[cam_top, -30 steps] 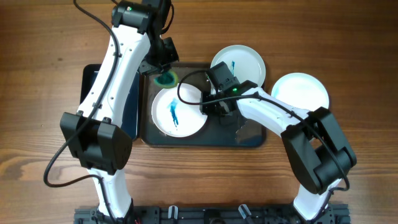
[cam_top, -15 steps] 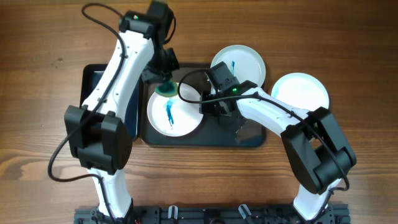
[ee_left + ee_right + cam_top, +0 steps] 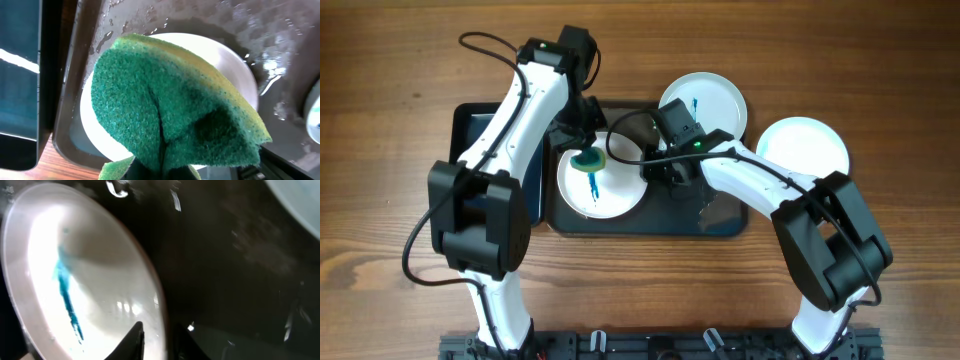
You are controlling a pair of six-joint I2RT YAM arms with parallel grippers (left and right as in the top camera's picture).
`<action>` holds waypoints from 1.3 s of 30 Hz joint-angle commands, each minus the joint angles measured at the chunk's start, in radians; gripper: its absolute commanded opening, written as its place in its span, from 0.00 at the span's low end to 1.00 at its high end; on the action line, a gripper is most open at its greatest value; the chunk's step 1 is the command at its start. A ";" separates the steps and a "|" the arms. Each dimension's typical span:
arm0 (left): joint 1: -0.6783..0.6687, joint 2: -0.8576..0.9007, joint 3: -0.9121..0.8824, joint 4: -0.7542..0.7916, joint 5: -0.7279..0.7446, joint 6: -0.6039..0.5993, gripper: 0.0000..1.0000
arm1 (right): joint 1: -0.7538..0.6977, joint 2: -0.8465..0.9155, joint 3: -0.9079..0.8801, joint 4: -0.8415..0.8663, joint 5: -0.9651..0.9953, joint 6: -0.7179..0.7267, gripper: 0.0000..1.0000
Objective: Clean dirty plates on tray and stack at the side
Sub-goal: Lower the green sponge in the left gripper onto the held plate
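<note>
Plate (image 3: pixel 612 195) on tray (image 3: pixel 720 226), blue streak (image 3: pixel 594 185) running front-to-back, left pincer (image 3: pixel 583 148) holding sponge (image 3: pixel 170 110), right pincer (image 3: pixel 155 335) open around its rim

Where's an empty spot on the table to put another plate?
Bare wood lies right of the clean plate, left of the black tray, and between the big tray and the robot's bases. The middle is crowded: the left gripper and right gripper meet at the smeared plate, another dirty plate just behind.
</note>
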State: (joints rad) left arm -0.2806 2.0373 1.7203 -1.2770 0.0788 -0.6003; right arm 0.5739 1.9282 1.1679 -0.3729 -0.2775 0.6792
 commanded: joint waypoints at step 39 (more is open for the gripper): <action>0.076 -0.012 -0.072 0.081 0.078 0.016 0.04 | -0.001 0.010 0.008 0.037 0.072 -0.053 0.28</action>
State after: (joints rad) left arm -0.2066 2.0373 1.6547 -1.1988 0.1402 -0.5964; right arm 0.5602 1.9038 1.1778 -0.3573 -0.1894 0.6769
